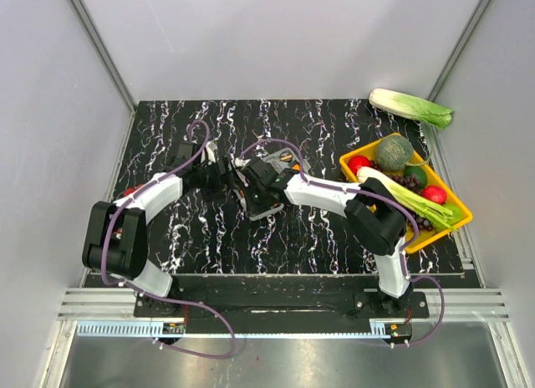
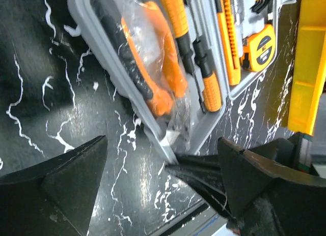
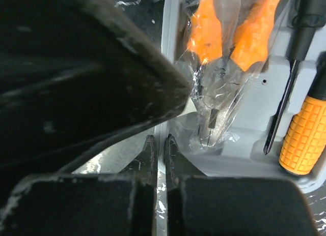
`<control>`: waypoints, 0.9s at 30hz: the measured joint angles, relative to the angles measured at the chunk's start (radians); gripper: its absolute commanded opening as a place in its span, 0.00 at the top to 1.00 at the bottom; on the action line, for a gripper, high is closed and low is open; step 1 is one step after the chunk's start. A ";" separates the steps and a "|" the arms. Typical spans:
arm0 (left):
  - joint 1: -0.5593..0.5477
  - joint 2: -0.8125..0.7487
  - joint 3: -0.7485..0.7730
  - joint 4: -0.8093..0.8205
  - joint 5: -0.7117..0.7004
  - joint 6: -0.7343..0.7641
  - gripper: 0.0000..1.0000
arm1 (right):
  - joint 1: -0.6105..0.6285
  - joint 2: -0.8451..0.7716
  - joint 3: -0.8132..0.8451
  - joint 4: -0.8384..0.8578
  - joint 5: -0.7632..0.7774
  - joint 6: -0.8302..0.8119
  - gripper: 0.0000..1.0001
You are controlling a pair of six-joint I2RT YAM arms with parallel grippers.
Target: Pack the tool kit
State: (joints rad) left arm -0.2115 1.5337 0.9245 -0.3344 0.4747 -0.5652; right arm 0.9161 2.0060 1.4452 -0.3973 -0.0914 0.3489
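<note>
Okay, on the top view both arms are folded in over the black marbled table (image 1: 334, 237) and meet at centre frame, with the yellow tray (image 2: 308, 68) off to the right and not my concern. The tool kit (image 2: 219, 114) lies open right where the two wrists meet. In the left wrist view its long side runs on a diagonal from the upper left of the frame down to a rounded corner at lower centre, and the tools lie along that same diagonal. That corner is what matters: it points straight into the gap of my left gripper (image 2: 162, 144), which is spread wide and holding nothing, one finger at lower left and one at lower right. My right gripper (image 3: 159, 142) is the nearer one. It is clamped tight at that same corner with the case rim running up the frame in line with the slit between its fingers, though I can't tell whether the rim is really nipped. Inside I see the pliers (image 2: 158, 68) in their plastic bag (image 3: 214, 124) against the near rim, then the screwdrivers (image 2: 211, 91), then the tape measure (image 2: 260, 48) at upper right. My read: whatever comes next works from this corner, along the long side
</note>
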 measured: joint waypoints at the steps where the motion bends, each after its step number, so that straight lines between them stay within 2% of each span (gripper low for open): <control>1: -0.010 0.003 0.000 0.016 -0.008 -0.002 0.07 | -0.002 0.000 0.010 -0.006 -0.011 0.011 1.00; 8: -0.041 0.087 0.020 0.060 -0.090 -0.042 0.09 | -0.032 -0.002 0.068 -0.004 -0.099 0.070 1.00; 11: -0.054 0.114 0.034 0.059 -0.121 -0.065 0.19 | -0.032 -0.002 0.077 0.008 -0.124 0.093 1.00; 15: -0.059 0.135 0.059 0.059 -0.144 -0.097 0.45 | -0.032 -0.002 0.080 0.021 -0.156 0.112 1.00; 19: -0.053 0.153 0.087 0.050 -0.151 -0.131 0.59 | -0.036 -0.002 0.084 0.031 -0.155 0.129 0.99; 22: -0.050 0.157 0.114 0.053 -0.138 -0.152 0.65 | -0.044 -0.009 0.090 0.033 -0.146 0.142 0.90; 25: -0.051 0.161 0.146 0.049 -0.128 -0.153 0.68 | -0.051 -0.026 0.090 0.033 -0.130 0.155 0.68; 27: -0.052 0.173 0.167 0.047 -0.129 -0.144 0.70 | -0.053 -0.031 0.092 0.037 -0.126 0.156 0.59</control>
State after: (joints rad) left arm -0.2638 1.7069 1.0916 -0.2878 0.3454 -0.7094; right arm 0.8627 1.9747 1.5368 -0.3599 -0.2176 0.5045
